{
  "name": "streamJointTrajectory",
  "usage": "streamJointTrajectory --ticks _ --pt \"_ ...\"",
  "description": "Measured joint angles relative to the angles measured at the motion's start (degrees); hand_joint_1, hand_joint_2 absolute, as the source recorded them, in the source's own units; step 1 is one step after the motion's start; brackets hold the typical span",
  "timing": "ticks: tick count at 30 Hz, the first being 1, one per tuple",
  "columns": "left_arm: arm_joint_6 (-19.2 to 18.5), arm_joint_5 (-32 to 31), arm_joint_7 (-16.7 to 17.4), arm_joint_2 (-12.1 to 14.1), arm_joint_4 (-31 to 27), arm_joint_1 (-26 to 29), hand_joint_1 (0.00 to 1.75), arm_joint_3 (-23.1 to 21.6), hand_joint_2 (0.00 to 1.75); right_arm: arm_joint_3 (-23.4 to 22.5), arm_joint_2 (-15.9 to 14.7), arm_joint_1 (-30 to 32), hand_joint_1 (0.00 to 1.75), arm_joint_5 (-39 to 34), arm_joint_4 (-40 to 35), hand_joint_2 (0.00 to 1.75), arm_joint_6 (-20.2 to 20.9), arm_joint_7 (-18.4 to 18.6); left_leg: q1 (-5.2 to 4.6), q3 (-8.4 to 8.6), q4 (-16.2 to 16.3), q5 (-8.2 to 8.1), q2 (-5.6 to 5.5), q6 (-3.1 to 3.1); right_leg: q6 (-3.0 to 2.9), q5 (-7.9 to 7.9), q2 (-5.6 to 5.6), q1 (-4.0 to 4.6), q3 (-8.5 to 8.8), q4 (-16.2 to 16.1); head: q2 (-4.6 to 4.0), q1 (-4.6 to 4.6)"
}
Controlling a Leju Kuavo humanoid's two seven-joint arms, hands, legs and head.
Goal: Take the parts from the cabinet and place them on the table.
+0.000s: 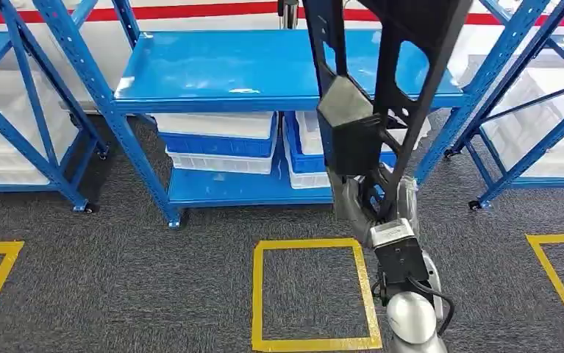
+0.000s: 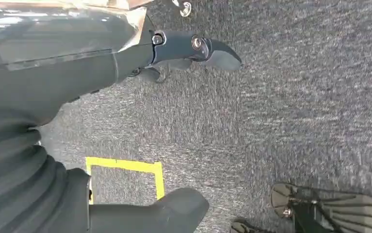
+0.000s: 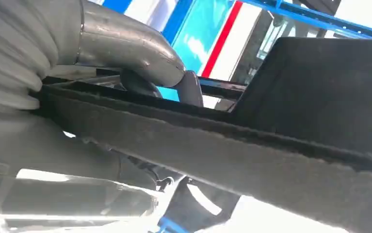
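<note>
**Right hand grips a black frame part in front of the blue shelving**

Dark grey carpet point(image 1: 154, 279) covers the floor, marked with yellow tape squares point(image 1: 312, 293). One full square lies straight ahead, with parts of others at either side. Beyond it stands a blue metal shelf unit point(image 1: 220, 70) with a bare, glossy upper shelf. On its lower shelf sit stacked white and blue plastic bins point(image 1: 220, 143). More blue racks stand to the left and right, and a white wall with a red stripe point(image 1: 190, 11) runs behind them.

The right arm rises from below, silver at the forearm. The right hand point(image 1: 370, 209) is clamped around the lower end of a large black plastic frame part point(image 1: 389, 66). The part stands nearly upright, reaching past the top of the head view in front of the shelf unit. In the right wrist view the thumb and fingers point(image 3: 186, 87) wrap over the part's edge.

The left hand point(image 2: 174, 48) hangs over the carpet. Its dark fingers are extended and hold nothing, and the thumb is set apart from them.
</note>
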Motion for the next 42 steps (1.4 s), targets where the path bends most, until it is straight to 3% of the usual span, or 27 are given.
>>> streamJointTrajectory --ticks 1,3,4,6,8,10,11,12,15,16,17,18,20,21,23,25,26,27,28,31,32,35,37,38,40,41,42 --pt "0.0 0.0 0.0 0.5 0.0 0.1 0.00 0.0 1.75 -0.1 0.0 0.1 1.71 0.1 0.1 1.75 0.0 -0.1 0.39 -0.58 0.5 -0.68 -0.21 -0.23 -0.41 1.06 -0.16 -1.85 -0.49 -0.2 0.00 0.11" --pt "-0.2 -0.2 0.1 0.4 0.0 0.1 0.00 0.0 1.75 -0.2 0.0 0.2 1.71 0.2 0.2 1.75 0.0 -0.2 0.80 -2.12 5.4 -7.98 -0.52 -1.14 -1.50 2.54 -0.32 -1.57 -1.98 -0.2 0.00 -0.44" --pt "-0.2 -0.2 0.0 0.5 0.0 0.1 0.00 0.0 1.75 -0.3 0.0 0.3 1.71 0.2 0.2 1.75 0.0 -0.2 1.12 -2.95 9.8 -11.57 -0.61 -1.68 -1.33 3.28 -0.37 -1.55 -2.82 -0.2 0.00 -0.46" --pt "-0.3 -0.2 0.0 0.5 0.0 0.1 0.00 0.0 1.75 -0.4 0.0 0.3 1.71 0.2 0.2 1.75 0.0 -0.3 1.79 -3.91 17.4 -14.25 -0.58 -2.67 -1.05 4.75 -0.49 -1.60 -4.19 0.0 0.00 -0.50" --pt "-0.4 -0.4 0.0 0.6 0.0 0.1 0.00 0.0 1.75 -0.5 0.0 0.3 1.71 0.2 0.3 1.75 0.0 -0.3 2.64 -1.38 17.2 -10.97 -0.57 -3.49 -0.31 5.83 -0.59 -1.92 -6.11 0.5 0.00 -0.52" --pt "-0.5 -0.5 0.0 0.6 0.0 0.0 0.00 0.0 1.75 -0.9 -0.1 0.2 1.71 0.1 0.3 1.75 -0.1 -0.2 3.40 5.46 8.9 -8.59 -0.48 -4.24 0.33 6.45 -0.59 -2.41 -7.91 1.7 0.00 -0.57" --pt "-0.5 -0.8 -0.1 0.6 -0.1 -0.1 0.00 0.0 1.75 -0.9 -0.1 0.2 1.71 -0.5 0.3 1.75 0.0 -0.2 3.69 8.56 3.8 -10.68 -0.64 -4.69 0.69 6.66 -0.70 -2.25 -8.70 2.5 0.00 -0.63" --pt "-0.5 -0.9 -0.2 0.7 -0.1 -0.2 0.00 0.0 1.75 -1.1 -0.1 0.1 1.71 -1.4 0.2 1.75 0.1 -0.3 2.92 9.85 1.5 -11.43 -1.16 -4.25 1.17 6.97 -0.72 -2.17 -9.56 2.9 0.00 -0.70" --pt "-0.6 -0.9 -0.3 0.8 -0.2 -0.1 0.00 0.1 1.75 -1.3 -0.3 0.1 1.71 -3.6 0.3 1.75 1.0 -1.4 2.02 8.46 1.6 -10.67 -1.04 -2.42 3.06 8.57 -0.78 -2.24 -10.01 2.6 0.00 -0.65" --pt "-0.7 -0.9 -0.4 0.8 -0.1 0.0 0.00 0.2 1.75 -1.4 -0.5 0.0 1.71 -4.3 0.4 1.75 1.1 -1.8 1.89 8.05 0.8 -9.72 -0.89 -1.17 3.82 9.22 -0.75 -1.75 -10.50 2.4 0.00 -0.70" --pt "-0.7 -0.8 -0.4 0.8 -0.2 -0.1 0.00 0.2 1.75 -1.5 -0.8 -0.1 1.71 -4.7 0.5 1.75 1.3 -2.1 2.01 7.60 0.6 -8.86 -0.43 -0.22 3.56 7.96 -0.65 -2.49 -11.12 3.2 0.00 -0.83" --pt "-0.9 -0.8 -0.4 0.8 -0.2 -0.1 0.00 0.2 1.75 -1.6 -0.9 -0.3 1.71 -5.0 0.6 1.75 1.5 -2.4 1.95 6.61 0.5 -8.15 -0.47 0.66 2.71 5.00 -0.46 -2.25 -12.86 5.9 0.00 -0.48" --pt "-0.9 -0.8 -0.3 0.9 -0.2 -0.1 0.00 0.2 1.75 -1.7 -1.4 -0.6 1.71 -5.5 0.9 1.75 1.8 -2.7 1.74 4.74 0.5 -6.76 -0.40 1.03 1.91 -0.73 -0.27 -2.41 -15.55 14.6 0.00 -0.09" --pt "-0.9 -0.8 -0.3 0.9 -0.2 -0.1 0.00 0.3 1.75 -1.7 -1.6 -0.6 1.71 -5.7 1.2 1.75 1.8 -2.8 1.59 3.73 0.5 -6.02 -0.40 1.04 2.07 -2.39 -0.22 -2.39 -16.35 18.7 0.00 -0.06" --pt "-0.9 -2.1 -0.9 0.2 -0.2 -0.2 0.00 0.4 1.75 -1.7 -1.8 -1.0 1.71 -6.0 1.7 1.75 1.9 -2.9 1.43 1.81 0.6 -4.52 -0.39 0.89 3.17 -1.27 -0.06 -2.29 -14.44 19.9 0.00 -0.02" --pt "0.0 -3.0 -1.0 -1.1 -0.2 -0.6 0.00 0.3 1.75 -1.7 -2.0 -1.5 1.71 -6.2 2.1 1.75 1.9 -3.0 1.40 0.13 0.6 -3.11 -0.46 0.59 4.15 1.72 -0.05 -2.27 -8.22 12.6 0.00 -0.04" --pt "0.2 -3.3 -1.0 -1.7 -0.2 -0.8 0.00 0.2 1.75 -1.7 -2.1 -1.8 1.71 -6.2 2.3 1.75 1.9 -3.0 1.40 -0.39 0.6 -2.47 -0.60 0.36 3.96 1.79 -0.05 -2.27 -4.23 7.3 0.00 0.02" --pt "0.3 -3.3 -1.0 -2.0 -0.3 -1.0 0.00 0.1 1.75 -1.6 -2.1 -2.1 1.71 -6.2 2.4 1.75 1.9 -3.1 1.21 -0.87 0.7 -1.89 -0.63 -0.12 3.08 -0.52 -0.03 -1.92 -0.64 1.6 0.00 0.02" --pt "0.4 -3.3 -1.0 -2.5 -0.3 -1.0 0.00 0.1 1.75 -1.6 -2.1 -2.2 1.71 -6.3 2.4 1.75 1.9 -3.1 1.29 -0.76 0.5 -1.22 -0.57 -0.42 2.41 -0.54 0.17 -1.18 -0.34 1.0 0.00 -0.26" --pt "1.7 -3.4 -0.3 -3.3 -0.3 -1.1 0.00 0.1 1.75 -1.4 -2.2 -2.9 1.71 -7.7 3.1 1.75 3.2 -3.2 1.15 -0.86 -0.4 0.55 -0.68 -1.49 1.17 0.86 0.31 -1.25 -1.99 1.0 0.00 0.39" --pt "2.6 -3.6 0.2 -3.5 -0.3 -1.5 0.00 0.1 1.75 -0.9 -2.1 -4.0 1.71 -8.2 4.0 1.75 3.5 -3.0 1.58 -1.36 0.0 -0.60 -0.78 -1.75 0.54 1.61 0.17 -2.27 -2.04 1.1 0.00 0.26" --pt "5.4 -4.7 2.4 -4.7 -0.6 -3.6 0.00 0.1 1.75 0.9 -1.5 -8.1 1.71 -9.4 7.8 1.75 2.8 -2.2 1.60 -4.79 11.5 -10.74 -0.81 -2.43 -0.96 3.66 0.00 -1.64 -4.10 1.2 0.00 -0.09" --pt "6.8 -5.4 2.8 -5.8 -1.1 -5.2 0.00 0.1 1.75 1.7 -1.3 -9.8 1.71 -10.1 10.0 1.75 2.2 -1.9 1.64 -6.10 18.5 -12.76 -0.75 -2.61 -1.09 4.59 -0.32 -1.21 -5.61 1.3 0.00 -0.09" --pt "7.5 -5.8 2.8 -6.5 -1.5 -6.0 0.00 0.1 1.75 2.1 -1.2 -10.6 1.71 -10.3 11.2 1.75 1.8 -1.7 1.63 -4.92 18.3 -11.83 -0.75 -2.52 -1.15 5.09 -0.34 -1.10 -6.32 1.4 0.00 -0.13" --pt "8.9 -6.2 2.2 -8.0 -2.3 -7.4 0.00 0.1 1.75 2.9 -1.1 -12.3 1.71 -10.7 12.9 1.75 1.4 -1.3 1.49 0.92 11.0 -8.61 -0.79 -1.73 -1.09 5.90 -0.29 -0.75 -7.36 1.4 0.00 -0.17" --pt "9.8 -6.2 1.6 -9.0 -3.0 -8.4 0.00 0.1 1.75 3.6 -1.0 -13.2 1.71 -10.8 13.8 1.75 0.9 -1.2 1.29 5.24 5.1 -7.61 -0.90 -0.74 -1.10 6.27 -0.27 -0.60 -7.63 1.4 0.00 -0.15" --pt "10.4 -6.2 1.1 -9.4 -3.6 -9.3 0.00 0.1 1.75 4.0 -0.7 -14.0 1.71 -11.0 14.6 1.75 0.6 -1.2 1.00 7.68 1.0 -9.12 -0.98 0.36 -0.98 6.57 -0.34 -0.69 -7.87 1.4 0.00 -0.09"
